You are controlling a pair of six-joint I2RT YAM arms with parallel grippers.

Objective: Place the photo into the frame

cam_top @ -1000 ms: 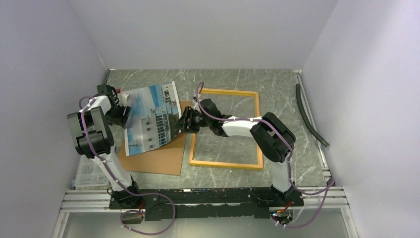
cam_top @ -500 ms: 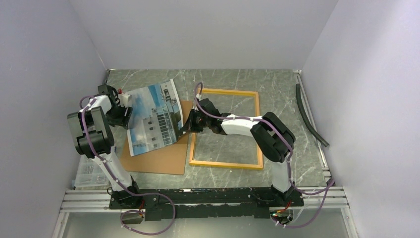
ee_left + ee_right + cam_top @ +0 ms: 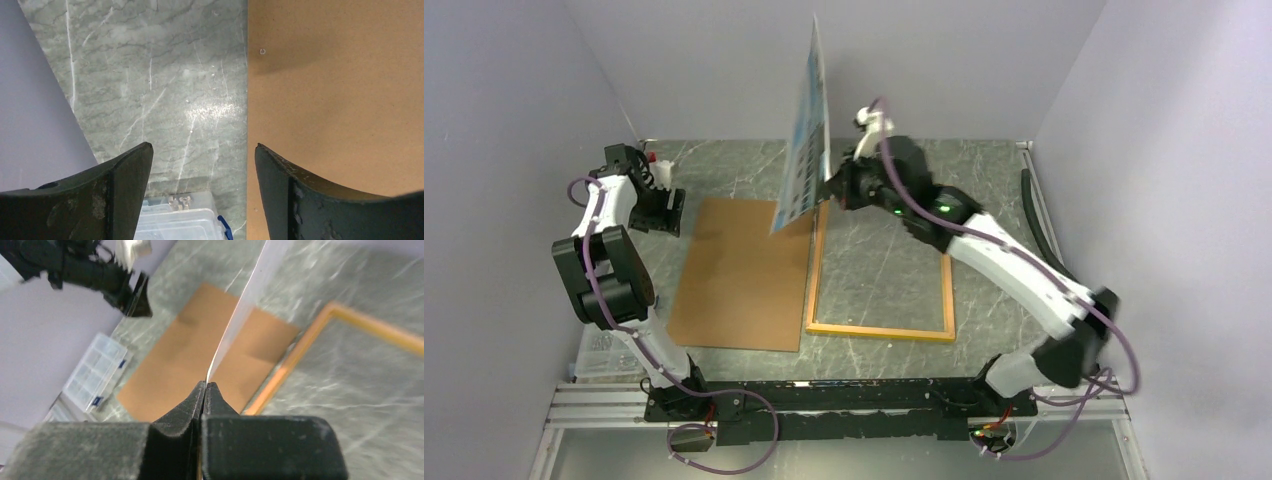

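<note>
- Holding the photo [image 3: 805, 120] up in the air, the right gripper [image 3: 831, 192] pinches the print's lower edge between its closed fingers.
- The photo stands almost upright and nearly edge-on to the overhead camera, so only a sliver of its blue and white picture shows. It hangs above the far left corner of the frame [image 3: 879, 331].
- The frame, with thin yellow-orange rails, lies flat on the grey marbled tabletop [image 3: 994, 180], right of centre. The marble shows through its middle.
- A plain brown backing board [image 3: 734, 270] lies flat just beside the frame's left rail. Whether the 2 touch is not clear.
- The left gripper [image 3: 667, 205] is near the board's far left corner, jaws spread wide with nothing between them. In its wrist view, 1 finger is over bare marble and the other over the board.
- A clear plastic box [image 3: 602, 352] sits at the near left edge of the tabletop.
- A dark hose [image 3: 1050, 232] lies along the right edge.
</note>
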